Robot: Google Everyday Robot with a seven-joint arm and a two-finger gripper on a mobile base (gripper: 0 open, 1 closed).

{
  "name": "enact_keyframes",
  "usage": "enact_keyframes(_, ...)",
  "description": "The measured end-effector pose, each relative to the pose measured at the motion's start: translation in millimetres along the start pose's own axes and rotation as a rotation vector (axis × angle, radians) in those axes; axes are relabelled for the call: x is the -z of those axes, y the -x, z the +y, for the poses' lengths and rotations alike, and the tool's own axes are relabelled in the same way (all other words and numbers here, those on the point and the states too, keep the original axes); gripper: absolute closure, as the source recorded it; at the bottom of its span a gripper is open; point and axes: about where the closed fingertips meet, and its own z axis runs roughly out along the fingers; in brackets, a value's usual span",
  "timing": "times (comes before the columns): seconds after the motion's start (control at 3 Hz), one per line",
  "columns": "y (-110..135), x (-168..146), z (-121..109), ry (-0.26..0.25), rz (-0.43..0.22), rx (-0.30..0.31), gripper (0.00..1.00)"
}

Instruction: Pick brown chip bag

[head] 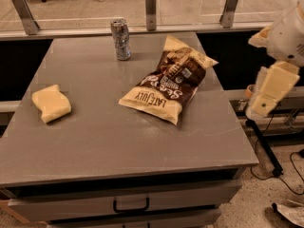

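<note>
The brown chip bag [168, 84] lies flat on the grey table [95, 141], right of centre. It is dark brown with cream ends and "LATE JULY" lettering on its near end. My gripper [264, 99] is at the end of the cream arm, off the table's right edge. It hangs to the right of the bag, apart from it and holding nothing that shows.
A crushed silver can [121, 38] stands upright at the back of the table, left of the bag. A pale yellow sponge-like block [51, 103] lies at the left. A glass railing [151, 6] runs behind the table. Drawers [130, 204] are below the front edge, and cables lie on the floor at the right.
</note>
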Motion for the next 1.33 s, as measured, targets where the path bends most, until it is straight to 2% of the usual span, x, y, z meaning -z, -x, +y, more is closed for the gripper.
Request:
enact_keyframes(0.33,21,-57,-40,-0.008,-0.169,-0.010,0.00)
enact_keyframes(0.67,43,-103,-90,-0.069,-0.304,-0.077,0.00)
enact_keyframes(1.0,56,-135,-140,-0.088,-0.403,-0.166,0.00)
enact_keyframes(1.33,85,-173,-157,0.003,-0.449,-0.217,0.19)
